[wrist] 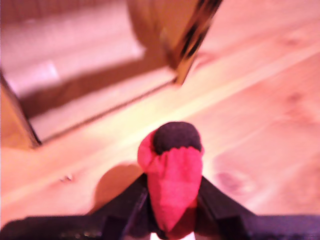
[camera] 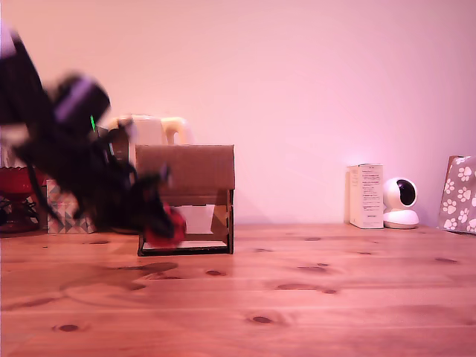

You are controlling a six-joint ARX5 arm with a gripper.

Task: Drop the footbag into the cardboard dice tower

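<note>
With the fingers (wrist: 172, 212) clamped on the footbag (wrist: 172, 175) low by the cardboard dice tower (camera: 186, 197) front, it should be lifted above the top before release.

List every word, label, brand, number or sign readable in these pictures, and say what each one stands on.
No text can be read in either view.
White box, exterior view's right: dark print on its side, too small and blurred to read.
Paw-print bag: paw pattern only, no words visible.
Cardboard dice tower, footbag and gripper: no lettering visible.
</note>
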